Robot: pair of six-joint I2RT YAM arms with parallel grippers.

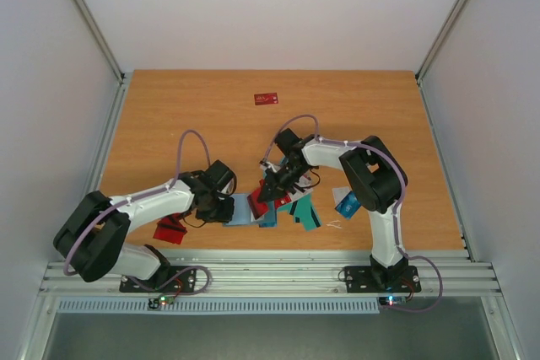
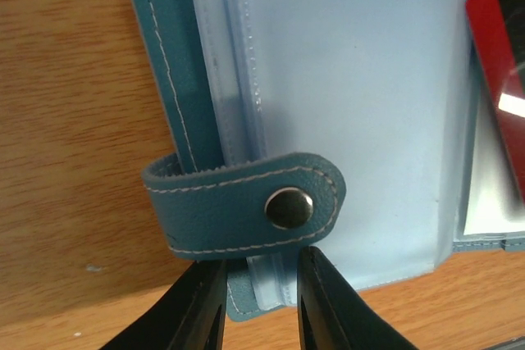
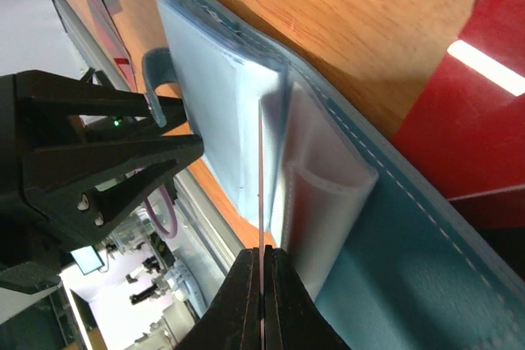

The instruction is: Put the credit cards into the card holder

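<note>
the card holder [image 1: 243, 210] lay open on the worktop [image 1: 169, 124], close to its near edge and a little left of the middle. the left gripper [image 2: 261, 305] was narrowed onto the holder's near edge, with its fingers apart and resting against it just below the snap strap [image 2: 246, 202]. the right gripper [image 3: 262, 280] was closed tight on one card [image 3: 261, 186], seen edge-on, with its far end among the pale pocket leaves. whether it was already in a slot could not be told.

the step in hand looked like inserting this card. the next move would call for sliding it straight along a slot without buckling it, with the left side holding the holder against skidding. more credit cards [image 1: 302, 211] lay loose just right of the holder, and one red card [image 1: 266, 99] lay near the far edge.
</note>
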